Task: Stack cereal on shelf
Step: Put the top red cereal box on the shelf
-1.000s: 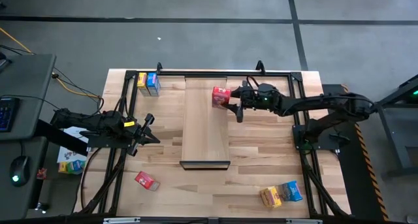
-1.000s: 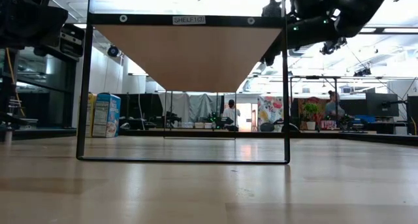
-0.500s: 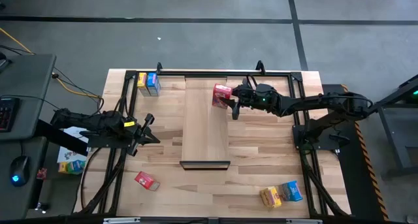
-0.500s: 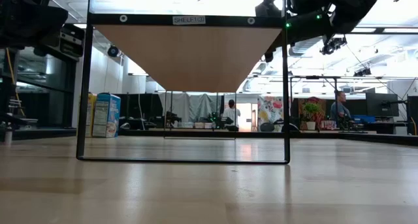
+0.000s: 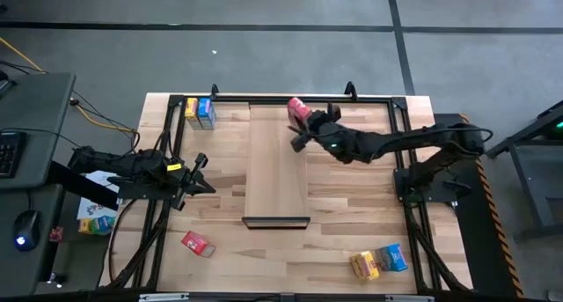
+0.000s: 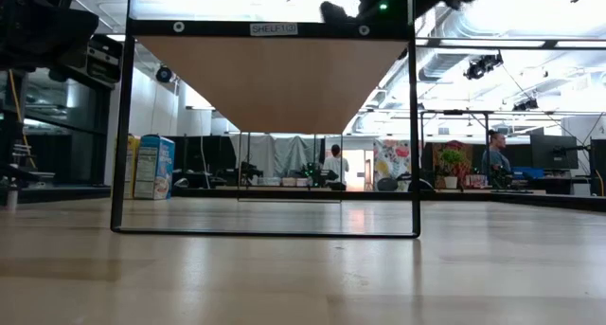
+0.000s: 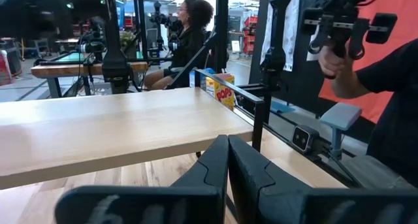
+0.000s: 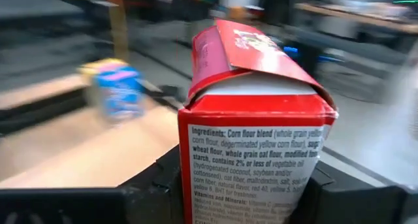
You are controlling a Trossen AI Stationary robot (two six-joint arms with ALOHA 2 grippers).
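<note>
Since the earlier frame, the red cereal box [image 5: 297, 108] is carried toward the shelf's [image 5: 276, 165] far end. Left gripper [image 5: 199, 173] idle, shut, left of shelf. Right gripper [image 5: 305, 128] clamped on box; lowering onto the board is needed next.

Shelf [image 5: 275, 174] top lies bare; black frame [image 5: 400, 143] flanks both sides

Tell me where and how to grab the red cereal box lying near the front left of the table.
The red cereal box lies flat on the tabletop, skewed, with open wood all around. Probably best to come straight down from above and close across its two long sides, its narrower span, fingers turned to match the skew. The left gripper, shut, is the nearer one; the right gripper holds another red box.
</note>
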